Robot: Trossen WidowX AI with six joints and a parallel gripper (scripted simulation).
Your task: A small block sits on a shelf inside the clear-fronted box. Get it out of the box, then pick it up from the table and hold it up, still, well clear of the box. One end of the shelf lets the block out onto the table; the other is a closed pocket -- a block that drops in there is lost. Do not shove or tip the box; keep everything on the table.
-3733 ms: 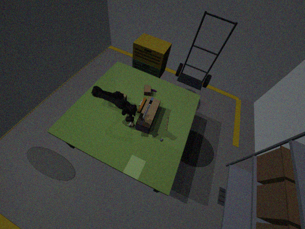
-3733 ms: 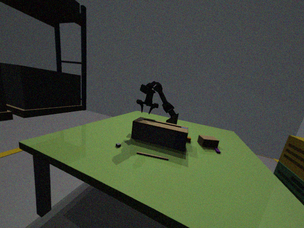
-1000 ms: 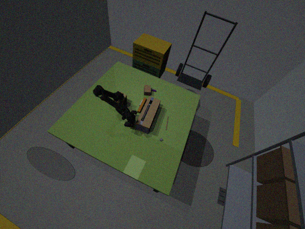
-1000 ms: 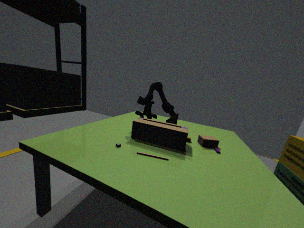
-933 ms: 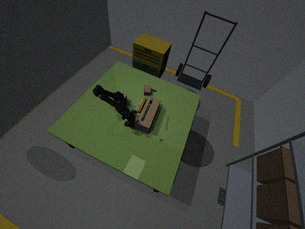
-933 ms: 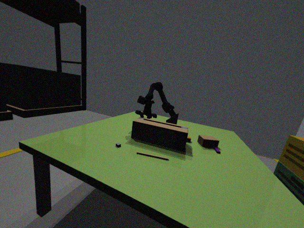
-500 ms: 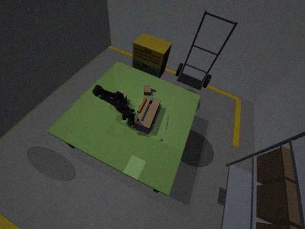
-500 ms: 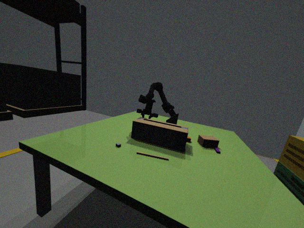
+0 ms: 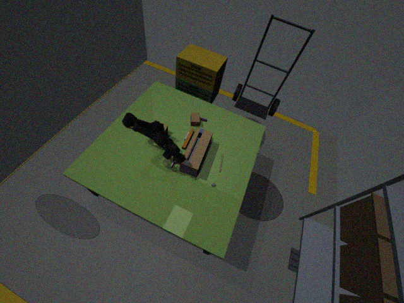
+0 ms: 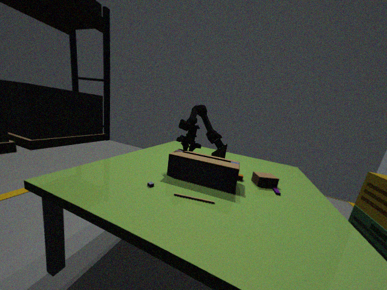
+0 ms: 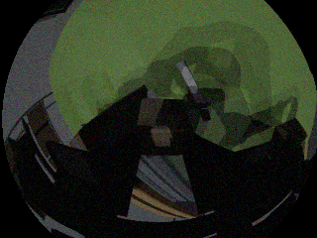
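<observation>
Top view: green desk (image 9: pixel 124 182) carrying a long brown box (image 9: pixel 198 152) near its centre. The black arm (image 9: pixel 149 130) reaches from about 10 o'clock of the box down to the box's near end, where the claw (image 9: pixel 172 163) hangs just beside the end wall, at roughly 7 o'clock of the box's middle.

The claw is clenched on a small grey block (image 11: pixel 161 137) — seen in the wrist view as a pale bar lodged between the two dark fingers, with the green surface beyond it. Whether the block touches the desk cannot be told.

Around the box: an orange bar (image 9: pixel 187 139) along its long side at 11 o'clock; a small brown carton (image 9: pixel 195 118) with a purple piece (image 9: pixel 204 119) beside it at 12 o'clock; a thin stick (image 9: pixel 221 162) lying apart at 3 o'clock; a tiny grey-violet cube (image 9: pixel 213 184) at 5 o'clock. A paler green patch (image 9: pixel 178 221) marks the desk's near edge.

Exterior view — the arm (image 10: pixel 199 124) arches behind the box (image 10: pixel 203 171).
</observation>
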